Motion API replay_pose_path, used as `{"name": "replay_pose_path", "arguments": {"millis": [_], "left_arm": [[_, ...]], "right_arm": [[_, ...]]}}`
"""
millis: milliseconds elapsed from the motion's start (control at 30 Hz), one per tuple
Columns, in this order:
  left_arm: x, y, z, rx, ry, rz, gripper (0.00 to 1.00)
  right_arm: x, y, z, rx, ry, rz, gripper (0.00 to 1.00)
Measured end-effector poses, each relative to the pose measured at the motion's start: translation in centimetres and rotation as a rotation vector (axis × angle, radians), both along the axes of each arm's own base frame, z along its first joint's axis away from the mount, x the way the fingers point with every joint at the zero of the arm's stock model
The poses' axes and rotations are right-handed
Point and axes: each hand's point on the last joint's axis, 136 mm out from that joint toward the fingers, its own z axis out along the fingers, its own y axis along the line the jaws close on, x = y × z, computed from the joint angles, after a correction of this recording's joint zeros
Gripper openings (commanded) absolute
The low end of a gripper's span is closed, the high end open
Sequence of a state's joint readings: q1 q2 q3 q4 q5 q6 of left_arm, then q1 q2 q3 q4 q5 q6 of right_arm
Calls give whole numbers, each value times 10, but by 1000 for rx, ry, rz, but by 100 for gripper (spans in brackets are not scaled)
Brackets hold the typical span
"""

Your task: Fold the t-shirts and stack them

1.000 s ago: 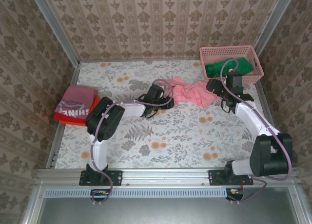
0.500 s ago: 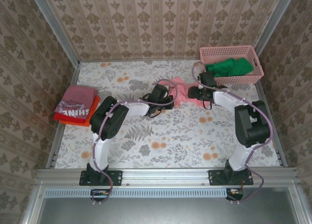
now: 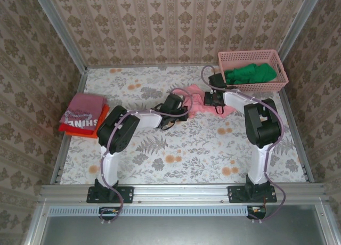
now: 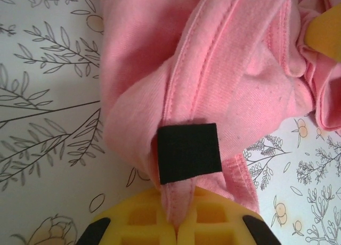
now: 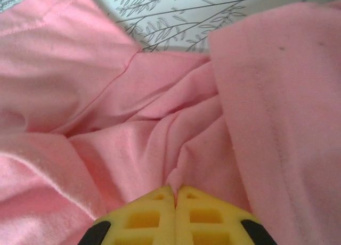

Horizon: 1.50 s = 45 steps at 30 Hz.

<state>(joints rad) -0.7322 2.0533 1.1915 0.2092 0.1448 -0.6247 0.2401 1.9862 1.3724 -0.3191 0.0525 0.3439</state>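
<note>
Salmon-pink t-shirt (image 3: 198, 101) lies bunched on the floral worktop (image 3: 186, 149), just right of centre in the top view, between the left tool (image 3: 182, 107) and the right tool (image 3: 213, 99). Both tools are clamped narrow on it: each wrist view shows yellow fingers (image 4: 213, 223) pressed together around a pinched fold of pink cloth. At mid-left a folded dusty-red t-shirt (image 3: 82, 111) sits on an orange-red t-shirt (image 3: 80, 129), and at upper right a pink basket (image 3: 250, 55) holds green cloth (image 3: 250, 74)
</note>
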Motion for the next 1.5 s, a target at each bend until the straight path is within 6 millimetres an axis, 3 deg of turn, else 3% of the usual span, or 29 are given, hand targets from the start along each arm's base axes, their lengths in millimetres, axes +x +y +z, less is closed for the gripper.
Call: {"name": "replay_pose_path", "arguments": {"millis": [133, 233, 333, 567, 700, 767, 867, 967, 1133, 1300, 1400, 1500], "left_arm": [[2, 12, 5, 3, -11, 19, 0], [6, 24, 18, 9, -42, 35, 0], [14, 41, 48, 22, -108, 54, 0], [30, 98, 171, 20, -368, 130, 0], [25, 143, 235, 30, -505, 213, 0], [17, 157, 256, 33, -558, 236, 0], [-2, 176, 274, 39, -607, 256, 0], [-14, 194, 277, 52, -619, 281, 0], [-21, 222, 255, 107, -591, 326, 0], [-35, 242, 239, 156, -578, 343, 0], [-54, 253, 251, 161, -641, 348, 0], [-76, 268, 279, 152, -730, 373, 0]], "right_arm": [[-4, -8, 36, 4, -69, -15, 0], [-7, -21, 92, 23, -187, -44, 0], [-15, -37, 162, 49, -341, -76, 0], [-68, -89, 313, 99, -712, -172, 0], [-108, -104, 372, 110, -891, -198, 0], [-124, -105, 391, 116, -959, -189, 0], [-142, -103, 403, 120, -1022, -167, 0], [-144, -102, 396, 124, -1020, -160, 0], [-130, -97, 359, 138, -931, -144, 0], [-131, -90, 343, 167, -901, -117, 0], [-145, -84, 340, 189, -921, -83, 0], [-165, -78, 345, 213, -958, -43, 0]]}}
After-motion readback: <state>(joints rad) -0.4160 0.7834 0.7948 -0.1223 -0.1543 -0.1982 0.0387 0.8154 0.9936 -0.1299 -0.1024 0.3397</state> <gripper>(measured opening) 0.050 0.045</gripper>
